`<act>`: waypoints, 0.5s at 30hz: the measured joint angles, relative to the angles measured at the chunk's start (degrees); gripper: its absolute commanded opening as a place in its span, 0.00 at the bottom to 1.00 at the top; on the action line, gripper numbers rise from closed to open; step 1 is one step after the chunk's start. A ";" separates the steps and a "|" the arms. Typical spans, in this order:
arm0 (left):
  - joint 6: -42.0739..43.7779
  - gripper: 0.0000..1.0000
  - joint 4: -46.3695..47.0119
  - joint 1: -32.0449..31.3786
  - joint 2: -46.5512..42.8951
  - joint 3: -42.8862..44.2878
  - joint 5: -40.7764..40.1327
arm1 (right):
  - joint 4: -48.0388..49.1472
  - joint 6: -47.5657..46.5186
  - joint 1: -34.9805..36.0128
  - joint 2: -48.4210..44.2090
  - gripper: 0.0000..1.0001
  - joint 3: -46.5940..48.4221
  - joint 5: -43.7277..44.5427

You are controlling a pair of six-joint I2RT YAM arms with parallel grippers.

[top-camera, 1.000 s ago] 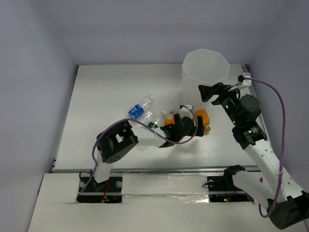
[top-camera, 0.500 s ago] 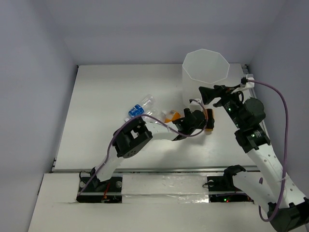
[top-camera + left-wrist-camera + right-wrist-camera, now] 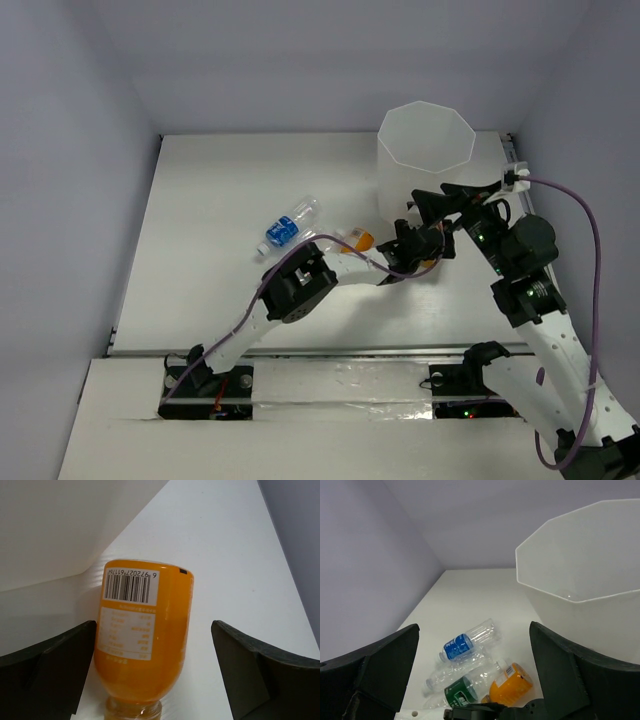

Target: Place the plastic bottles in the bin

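Where the orange bottle lies: on the worktop, just beside the bin, between the left jaws.
Left jaws: wide apart, not touching it.
Right jaws: apart, empty.
Handling: likely light, slick, rounded; grip mid-body.

A white table fills the middle of the overhead view, enclosed by pale lavender walls at nine, twelve and three o'clock, under soft, even light.
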 measured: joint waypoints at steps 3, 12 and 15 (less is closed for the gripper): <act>0.31 0.84 -0.31 0.00 0.46 0.55 0.04 | -0.13 0.00 0.00 -0.22 0.96 0.00 -0.26; 1.05 0.52 3.43 -0.13 0.26 -2.97 0.33 | -0.17 0.00 -0.02 -1.31 0.96 0.00 -0.46; 1.90 0.43 5.27 -0.52 -2.21 -7.19 0.63 | -0.39 0.20 0.00 -2.14 0.95 0.00 -0.44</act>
